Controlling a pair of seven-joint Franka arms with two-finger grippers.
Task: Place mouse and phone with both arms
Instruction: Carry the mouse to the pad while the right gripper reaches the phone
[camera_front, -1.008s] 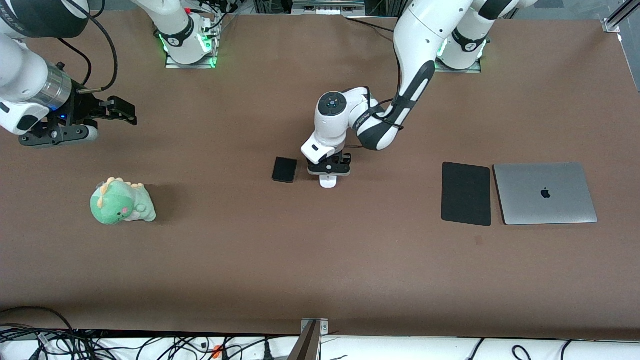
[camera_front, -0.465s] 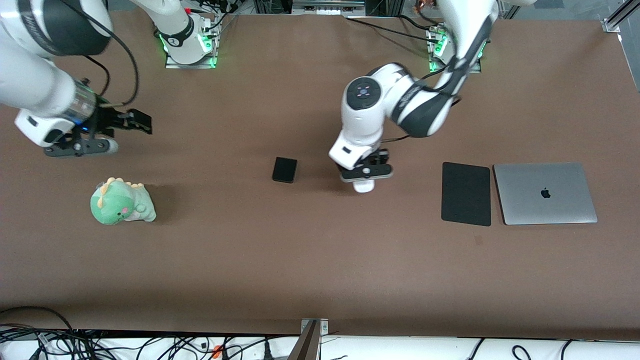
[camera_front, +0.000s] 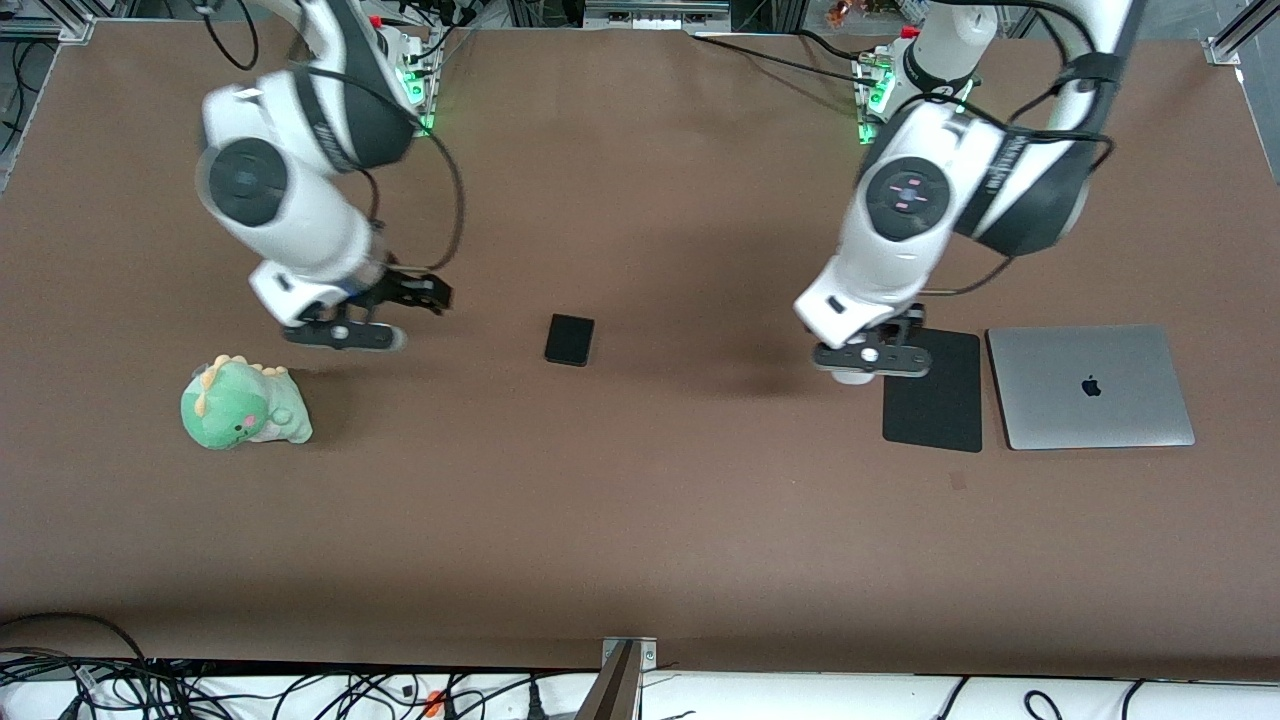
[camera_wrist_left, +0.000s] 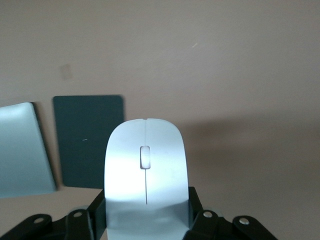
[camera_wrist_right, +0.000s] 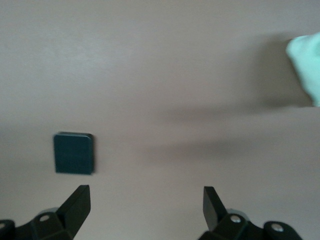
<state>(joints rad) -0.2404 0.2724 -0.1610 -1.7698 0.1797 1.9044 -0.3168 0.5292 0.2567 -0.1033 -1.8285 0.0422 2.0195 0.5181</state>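
Under left pincer (camera_front: 868, 366), mouse (camera_wrist_left: 146, 167) half-hidden

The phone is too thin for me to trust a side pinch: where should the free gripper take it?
Judging by its flat pose, the right gripper, open, should descend from above and close across the phone on its two long edges.

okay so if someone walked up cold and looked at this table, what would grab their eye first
Probably the left gripper carrying the white mouse in the air, at the edge of the black mouse pad beside the closed silver laptop. Next, the right gripper, open, between the green plush dinosaur and the small black phone lying mid-table.
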